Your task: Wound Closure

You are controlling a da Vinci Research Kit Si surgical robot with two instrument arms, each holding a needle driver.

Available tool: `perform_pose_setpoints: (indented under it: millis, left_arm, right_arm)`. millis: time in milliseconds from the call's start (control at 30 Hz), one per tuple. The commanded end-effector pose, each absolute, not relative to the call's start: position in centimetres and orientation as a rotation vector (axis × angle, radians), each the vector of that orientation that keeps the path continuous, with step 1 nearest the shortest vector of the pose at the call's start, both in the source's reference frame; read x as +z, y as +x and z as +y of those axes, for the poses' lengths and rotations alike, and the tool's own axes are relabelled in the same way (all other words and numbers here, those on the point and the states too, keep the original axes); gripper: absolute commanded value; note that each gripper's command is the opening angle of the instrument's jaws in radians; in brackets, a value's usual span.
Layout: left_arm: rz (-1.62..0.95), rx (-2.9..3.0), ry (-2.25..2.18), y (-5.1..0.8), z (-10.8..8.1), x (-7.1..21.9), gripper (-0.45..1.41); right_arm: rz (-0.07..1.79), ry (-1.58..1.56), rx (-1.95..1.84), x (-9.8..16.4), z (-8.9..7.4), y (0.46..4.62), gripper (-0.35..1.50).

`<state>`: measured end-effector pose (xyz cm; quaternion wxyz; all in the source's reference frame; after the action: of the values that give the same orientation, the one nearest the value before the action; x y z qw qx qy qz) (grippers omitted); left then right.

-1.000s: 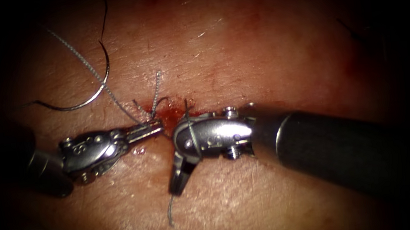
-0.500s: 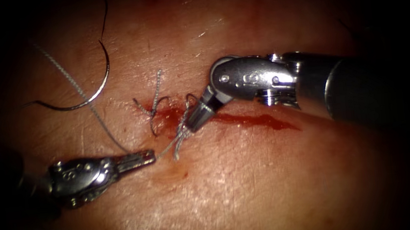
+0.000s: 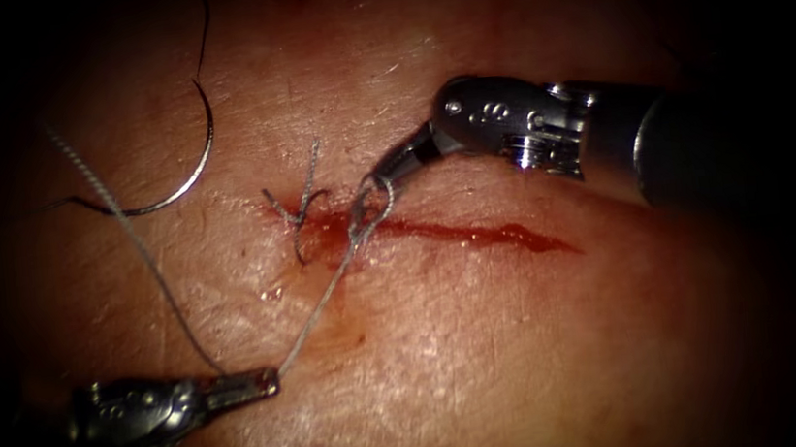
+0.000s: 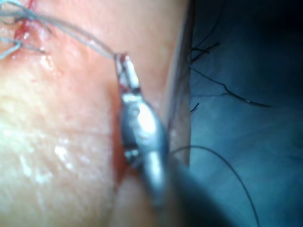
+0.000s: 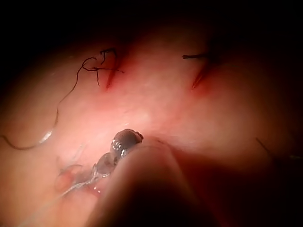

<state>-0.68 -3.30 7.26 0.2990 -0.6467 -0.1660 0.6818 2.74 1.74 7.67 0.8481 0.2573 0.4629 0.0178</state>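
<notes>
One taut thread (image 3: 314,309), lower-left to upper-right

A blue cloth (image 4: 251,52) lies beyond the edge of the tissue (image 4: 71,142), smooth and dim. Several thin dark strands (image 4: 227,89) lie loose on it, some short and bent, some close together. One longer strand (image 4: 239,177) sweeps across it in a wide curve.
</notes>
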Motion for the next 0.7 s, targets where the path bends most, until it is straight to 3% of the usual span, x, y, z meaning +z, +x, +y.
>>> perform_pose_setpoints:
  millis: [33, 333, 700]
  left_arm:
    - [-0.447, 1.814, -1.711, -0.65, -3.45, 7.28, -0.45]
    - [-0.457, 1.815, -1.707, -0.59, -3.66, 7.22, -0.45]
    - [-0.496, 1.833, -1.656, -0.19, -4.36, 6.94, -0.45]
  right_arm:
    - [0.988, 0.536, 0.115, 7.70, 1.85, 2.70, -0.35]
    - [1.015, 0.404, 0.423, 7.68, 1.99, 2.53, -0.35]
    - [1.056, 0.468, 0.437, 7.60, 1.67, 2.66, -0.35]
